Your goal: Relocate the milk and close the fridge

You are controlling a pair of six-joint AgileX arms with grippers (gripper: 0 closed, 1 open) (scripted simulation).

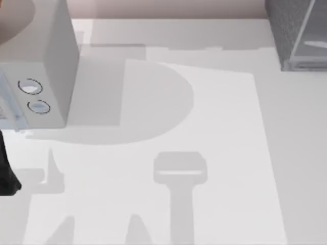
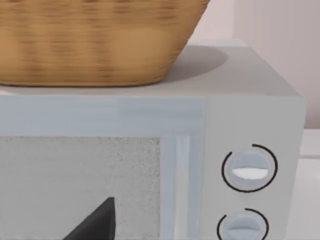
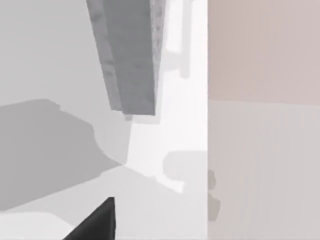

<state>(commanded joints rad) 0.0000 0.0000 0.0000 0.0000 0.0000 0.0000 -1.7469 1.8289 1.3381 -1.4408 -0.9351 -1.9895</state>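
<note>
The left arm (image 1: 7,176) sits at the left edge of the table (image 1: 214,153), near side, just below the microwave (image 1: 48,61). The left gripper (image 2: 95,225) faces the microwave front, level with its two dials (image 2: 249,167); whether this claw is wide or narrow cannot be told. A wicker basket (image 2: 95,45) rests on top of the microwave. The middle of the table carries shadows only, and the position of the milk cannot be established from these views. The fridge (image 1: 299,33) stands at the far right corner of the table, well apart from the microwave, with its lighter door panel (image 1: 314,30) on the right of the dark speckled body. The right gripper (image 3: 95,225) looks along the table toward the fridge, which lies ahead of it beside the back wall (image 3: 262,50); the state of this claw cannot be told either. Judgement: the right arm is the nearer one to the fridge, so the door closing falls to it, by a push toward the far right corner. The milk must be located first.
</note>
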